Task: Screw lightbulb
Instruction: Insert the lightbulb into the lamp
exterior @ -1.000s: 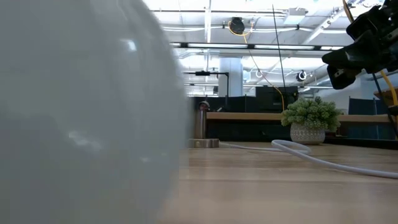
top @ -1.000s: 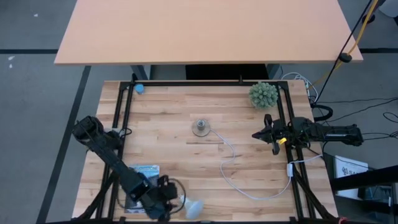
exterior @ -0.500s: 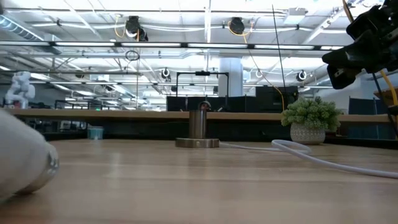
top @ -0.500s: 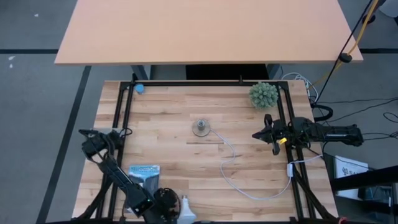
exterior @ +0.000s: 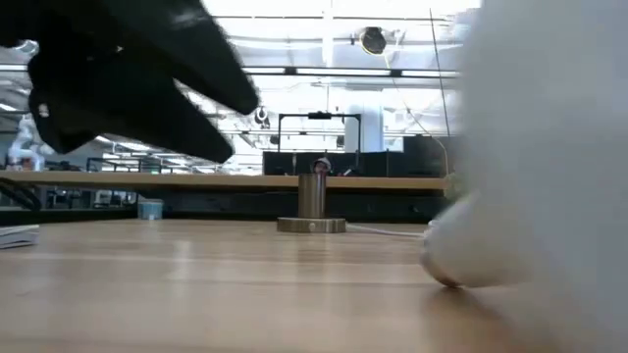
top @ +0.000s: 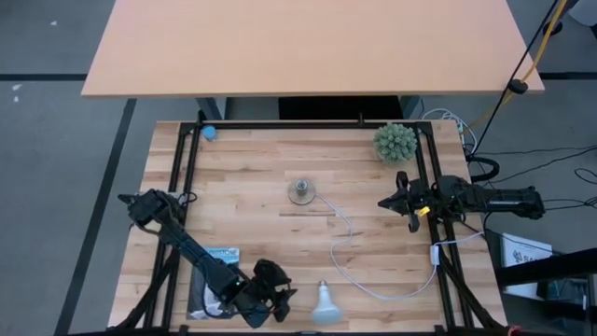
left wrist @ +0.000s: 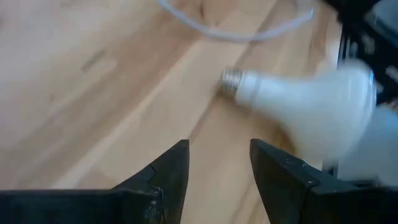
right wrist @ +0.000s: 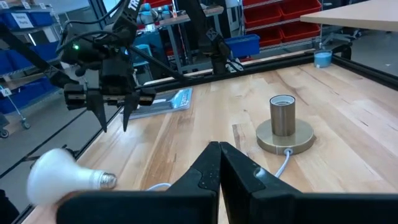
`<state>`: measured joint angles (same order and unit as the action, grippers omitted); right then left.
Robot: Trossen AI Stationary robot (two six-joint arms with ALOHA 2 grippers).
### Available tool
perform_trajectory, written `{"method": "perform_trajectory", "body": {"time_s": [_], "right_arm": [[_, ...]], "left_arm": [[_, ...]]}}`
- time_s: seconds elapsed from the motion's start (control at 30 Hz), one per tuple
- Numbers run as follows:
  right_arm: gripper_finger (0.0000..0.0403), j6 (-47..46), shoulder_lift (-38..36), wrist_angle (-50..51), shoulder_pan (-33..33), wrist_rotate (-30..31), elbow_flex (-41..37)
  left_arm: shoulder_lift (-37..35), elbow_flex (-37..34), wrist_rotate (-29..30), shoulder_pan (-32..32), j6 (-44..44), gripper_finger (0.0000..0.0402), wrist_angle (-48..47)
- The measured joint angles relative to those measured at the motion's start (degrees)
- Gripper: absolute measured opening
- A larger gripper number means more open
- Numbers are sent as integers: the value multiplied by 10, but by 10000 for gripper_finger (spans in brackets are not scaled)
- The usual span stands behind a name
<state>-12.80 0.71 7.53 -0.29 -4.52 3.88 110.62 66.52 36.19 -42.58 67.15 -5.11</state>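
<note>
Lightbulb (top: 324, 301): lying loose on the counter's near edge, long axis near-to-far, screw base pointing far.
Left gripper (top: 277, 297): just left of the bulb, fingers spread, empty, clearly the nearer arm.
Right gripper (top: 399, 203): fingers together, waiting far right.

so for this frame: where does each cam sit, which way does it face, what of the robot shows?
High: overhead, straight down on the table; both arms show, left gripper beside the lightbulb.
Low: table height, looking across at the socket; the lightbulb fills its right side.
Left wrist: past its own open fingers at the lightbulb.
Right wrist: past the shut right gripper at the socket.
Shared: every view shows the lightbulb.
</note>
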Motion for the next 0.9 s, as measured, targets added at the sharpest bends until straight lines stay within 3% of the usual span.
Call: {"method": "perform_trajectory", "body": {"time_s": [0.47, 0.9], "right_arm": [[0, 0, 0, 0, 0, 0, 0], [0, 8, 0, -4, 0, 0, 0]], "left_arm": [[-20, 0, 5, -3, -9, 174, 9], [-20, 0, 35, 62, -137, 174, 7]]}}
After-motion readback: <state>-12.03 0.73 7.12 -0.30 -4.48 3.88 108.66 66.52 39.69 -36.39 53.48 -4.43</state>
